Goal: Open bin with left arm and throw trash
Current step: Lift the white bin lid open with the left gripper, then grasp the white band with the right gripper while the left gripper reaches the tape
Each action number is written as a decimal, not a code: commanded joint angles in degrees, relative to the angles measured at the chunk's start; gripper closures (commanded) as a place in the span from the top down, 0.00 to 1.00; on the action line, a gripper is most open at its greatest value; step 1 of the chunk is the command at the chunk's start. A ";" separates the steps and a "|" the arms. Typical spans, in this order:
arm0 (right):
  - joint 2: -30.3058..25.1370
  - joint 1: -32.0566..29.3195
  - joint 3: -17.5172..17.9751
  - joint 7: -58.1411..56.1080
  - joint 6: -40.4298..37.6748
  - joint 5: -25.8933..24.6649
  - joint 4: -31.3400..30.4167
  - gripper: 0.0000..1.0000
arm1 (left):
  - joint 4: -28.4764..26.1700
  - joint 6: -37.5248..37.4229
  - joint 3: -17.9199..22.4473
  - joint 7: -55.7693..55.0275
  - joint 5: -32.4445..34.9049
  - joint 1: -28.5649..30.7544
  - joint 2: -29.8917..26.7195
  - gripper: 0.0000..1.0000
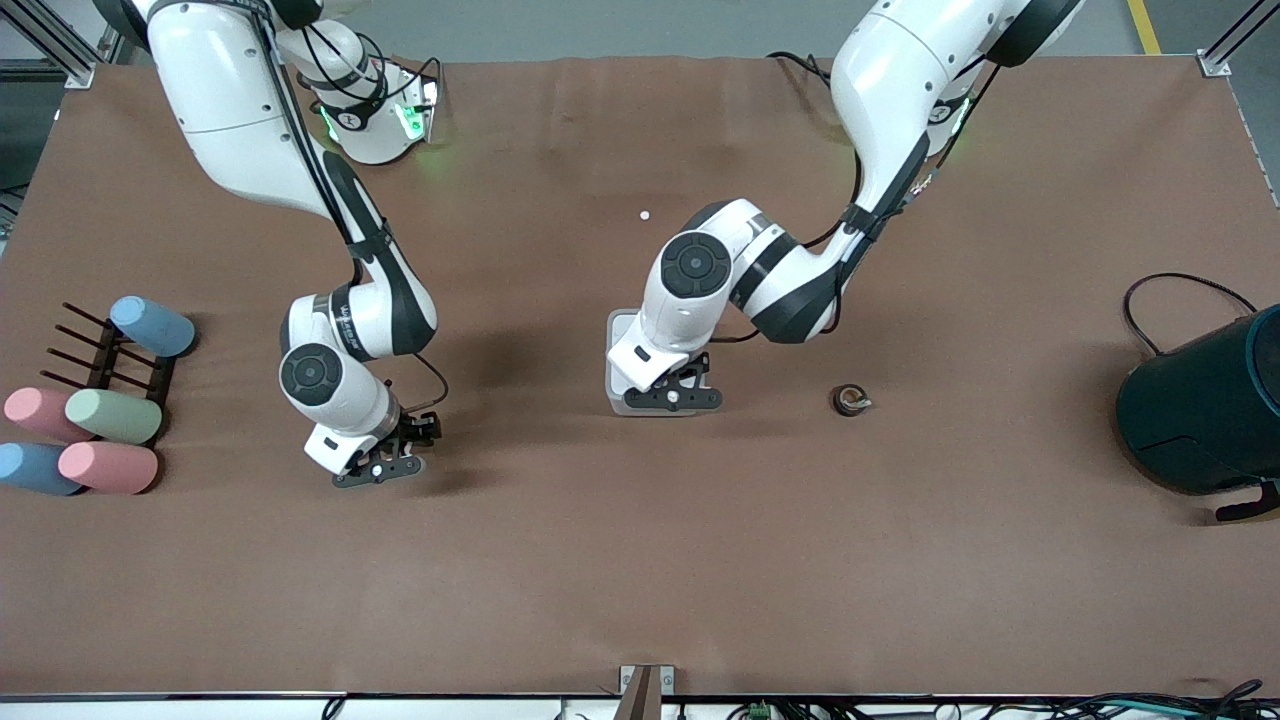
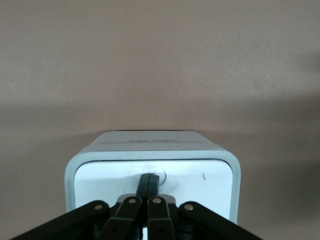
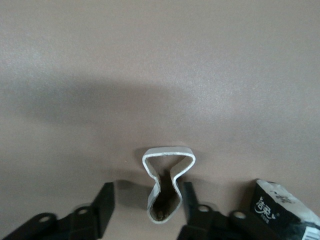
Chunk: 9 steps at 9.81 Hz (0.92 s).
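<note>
the left end effector was down on the white bin near the middle of the desk, fingers pressed together at the round dimple on the flat lid, which lay down. the right end effector sat low toward the right arm's end, fingers spread either side of the curled whitish strip, whether touching it i couldn't tell. the black printed packet lay just beside it. the small dark ring rested on the desk near the bin, toward the left arm's end
</note>
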 commanded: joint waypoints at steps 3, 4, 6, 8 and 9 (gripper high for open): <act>0.41 -0.66 0.49 -0.47 0.67 -0.26 0.42 0.29 | 1.26 -20.26 -0.15 15.14 1.60 7.41 -12.19 0.00; 0.41 -0.66 0.49 -0.38 0.68 -0.09 0.51 0.21 | 0.99 -24.04 -0.15 20.77 1.68 9.88 -13.17 0.01; 0.15 -0.74 0.49 -0.29 0.15 0.27 0.69 0.14 | -0.93 -24.52 0.11 24.42 6.57 14.80 -12.22 0.21; -1.51 -0.57 0.84 0.15 -1.51 0.53 0.86 0.10 | -6.44 -18.85 0.03 24.08 6.70 18.41 -12.03 0.59; -3.09 -0.92 2.15 0.15 -3.44 2.97 0.95 0.10 | -11.00 -12.81 -0.23 24.68 6.61 21.39 -12.30 0.71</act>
